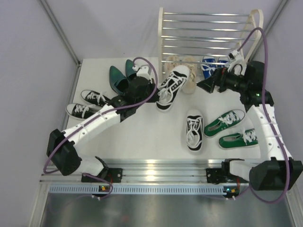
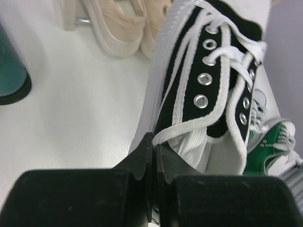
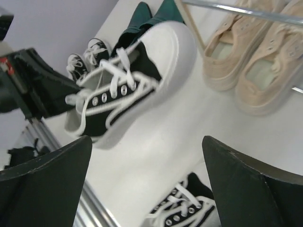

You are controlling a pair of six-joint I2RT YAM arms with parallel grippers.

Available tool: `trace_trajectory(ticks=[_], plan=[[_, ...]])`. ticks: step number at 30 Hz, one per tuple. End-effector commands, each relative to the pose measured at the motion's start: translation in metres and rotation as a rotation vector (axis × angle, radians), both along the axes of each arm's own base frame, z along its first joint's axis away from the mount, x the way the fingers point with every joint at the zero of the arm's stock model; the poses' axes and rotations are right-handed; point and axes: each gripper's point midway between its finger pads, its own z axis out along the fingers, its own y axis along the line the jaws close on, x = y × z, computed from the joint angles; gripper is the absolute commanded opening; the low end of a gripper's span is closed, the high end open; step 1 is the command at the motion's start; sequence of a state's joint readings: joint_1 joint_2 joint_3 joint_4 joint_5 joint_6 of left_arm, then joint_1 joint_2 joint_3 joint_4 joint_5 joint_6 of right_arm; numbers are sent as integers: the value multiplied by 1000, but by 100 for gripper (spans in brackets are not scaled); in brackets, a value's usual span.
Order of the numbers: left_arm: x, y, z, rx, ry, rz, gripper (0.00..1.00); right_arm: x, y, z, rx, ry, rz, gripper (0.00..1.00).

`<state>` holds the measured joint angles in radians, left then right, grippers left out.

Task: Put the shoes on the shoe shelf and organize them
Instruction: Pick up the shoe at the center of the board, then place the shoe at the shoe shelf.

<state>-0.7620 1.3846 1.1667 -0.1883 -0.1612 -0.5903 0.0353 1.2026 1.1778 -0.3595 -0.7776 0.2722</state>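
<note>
Shelf (image 1: pixel 208 33) sits at the far edge of the table (image 1: pixel 142 137), right of centre. Lace-ups (image 1: pixel 182 64) at its base on the left, shelf-side sneakers (image 1: pixel 210 66) to their right; bottom tier or table underneath, can't tell. Dress shoes (image 1: pixel 120 75) left of shelf, left-edge sneakers (image 1: pixel 87 104) in front of them. Held sneaker (image 1: pixel 170 87) in left end effector (image 2: pixel 152 146), just before lace-ups. Lone sneaker (image 1: pixel 194 130) mid-table, right-side sneakers (image 1: pixel 232 127) beside it.
</note>
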Motion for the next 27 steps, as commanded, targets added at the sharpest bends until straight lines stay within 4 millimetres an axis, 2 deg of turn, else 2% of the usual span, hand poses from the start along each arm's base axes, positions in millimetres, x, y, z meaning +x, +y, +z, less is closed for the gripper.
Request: trace_trajectory(ticks=[1, 6, 7, 8, 9, 10, 11, 12, 15, 16, 17, 20, 27], plan=[[31, -8, 68, -184, -119, 34, 0, -15, -29, 23, -142, -218, 41, 99], [73, -14, 82, -185, -137, 111, 0, -27, -55, 14, -204, -267, -12, 99], [78, -14, 83, -184, -135, 131, 0, -29, -57, 12, -202, -264, -17, 99], [87, -19, 75, -171, -124, 137, 0, -31, -60, 8, -200, -258, -23, 99], [93, -20, 89, -190, -145, 149, 0, -33, -64, 11, -200, -267, -39, 99], [98, -21, 89, -191, -144, 166, 0, -35, -66, 10, -200, -269, -44, 99], [107, -22, 80, -171, -131, 189, 0, -36, -68, 9, -199, -264, -50, 99], [115, -20, 90, -185, -147, 209, 0, -37, -71, 9, -201, -261, -62, 99], [135, -19, 89, -188, -150, 257, 0, -36, -74, 9, -203, -256, -70, 99], [140, -19, 104, -208, -173, 265, 0, -36, -74, 10, -203, -259, -70, 99], [148, -21, 96, -197, -165, 274, 0, -36, -74, 11, -203, -265, -70, 99], [167, -25, 103, -231, -186, 289, 0, -37, -71, 17, -187, -280, -53, 99], [199, -32, 104, -257, -202, 331, 0, -38, -70, 22, -182, -295, -50, 99]])
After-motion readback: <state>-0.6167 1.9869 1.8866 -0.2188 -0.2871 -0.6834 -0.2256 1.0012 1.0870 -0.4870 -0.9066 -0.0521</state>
